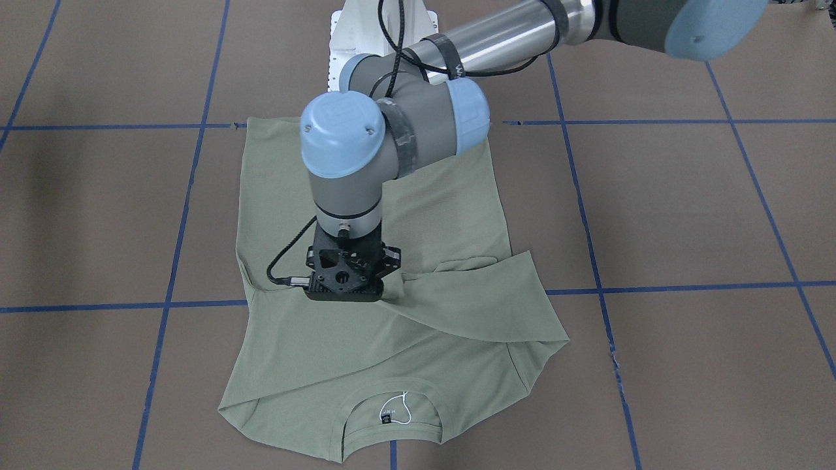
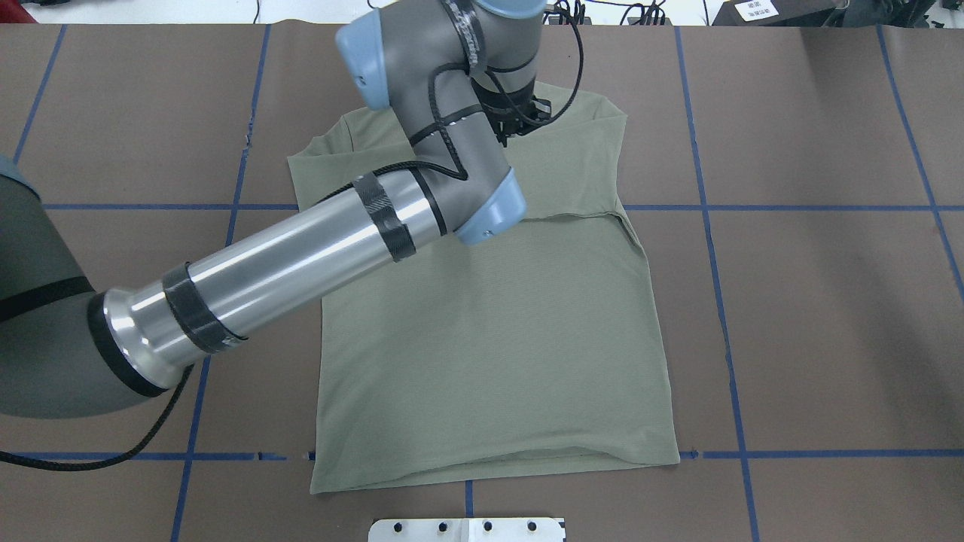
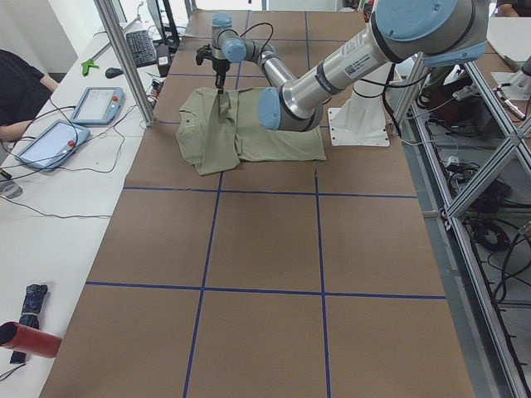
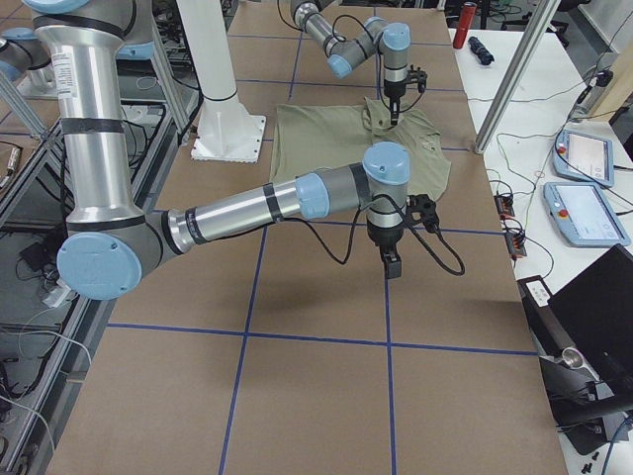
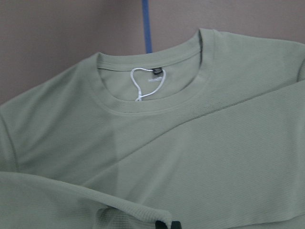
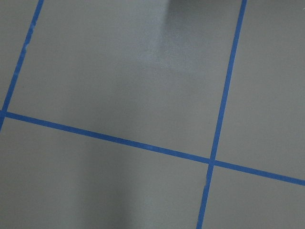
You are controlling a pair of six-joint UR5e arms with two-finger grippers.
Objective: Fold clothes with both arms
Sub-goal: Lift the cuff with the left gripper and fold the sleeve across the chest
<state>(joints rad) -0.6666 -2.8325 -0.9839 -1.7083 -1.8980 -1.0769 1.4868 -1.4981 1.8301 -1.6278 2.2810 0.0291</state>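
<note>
The pale green long-sleeved shirt lies flat on the brown table, hem toward the robot. Its round neck and black label with white string are at the far end. One sleeve is folded across the chest. My left gripper points down onto the chest, shut on a bunched fold of that sleeve; its fingertips show close together at the fabric. My right gripper hangs over bare table beside the shirt. Only the right side view shows it, so I cannot tell its state.
Blue tape lines grid the table. The white pedestal stands at the near edge. Tablets, a metal post and a person's arm are at the far side, and a red cylinder lies at the table's end.
</note>
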